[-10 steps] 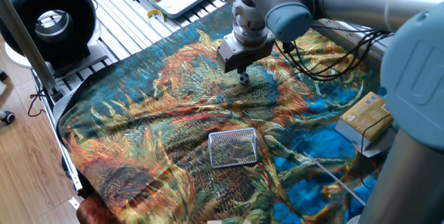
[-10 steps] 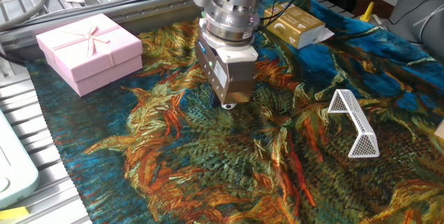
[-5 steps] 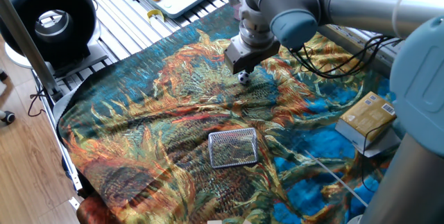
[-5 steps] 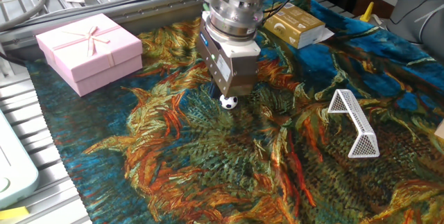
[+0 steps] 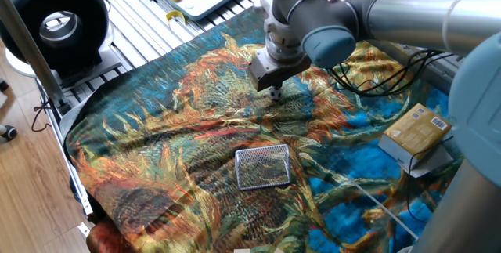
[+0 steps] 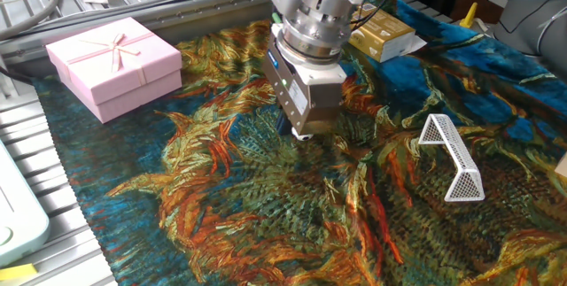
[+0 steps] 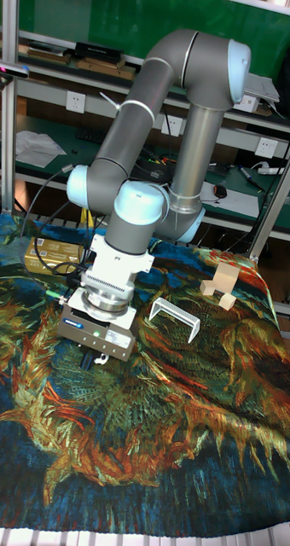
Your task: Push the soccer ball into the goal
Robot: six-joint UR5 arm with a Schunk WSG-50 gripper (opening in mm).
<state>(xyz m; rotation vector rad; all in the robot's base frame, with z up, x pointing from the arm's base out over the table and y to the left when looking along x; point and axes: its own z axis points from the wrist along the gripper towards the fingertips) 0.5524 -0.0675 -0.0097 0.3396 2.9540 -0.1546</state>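
Note:
The soccer ball (image 5: pixel 275 92) is a tiny black-and-white ball on the patterned cloth, right under my gripper (image 5: pixel 274 84). It peeks out beside the fingertips in the tall fixed view, soccer ball (image 7: pixel 101 358) and gripper (image 7: pixel 88 357). In the other fixed view the gripper (image 6: pixel 301 132) covers nearly all of it. The fingers look pressed together with nothing between them. The goal (image 5: pixel 263 167), a small silver wire-mesh piece, lies nearer the cloth's front edge, well apart from the ball. The same goal (image 6: pixel 452 158) is right of the gripper, as is the goal (image 7: pixel 175 316).
A pink gift box (image 6: pixel 113 63) sits on the cloth's far left corner. A tan cardboard box (image 5: pixel 413 134) lies at the right edge. Small wooden blocks (image 7: pixel 220 286) stand behind the goal. A black round device (image 5: pixel 55 22) stands off the table.
My gripper has shifted toward the goal side and is low over the ball. The ball, plainly seen half a second ago in the other fixed view, is now mostly covered.

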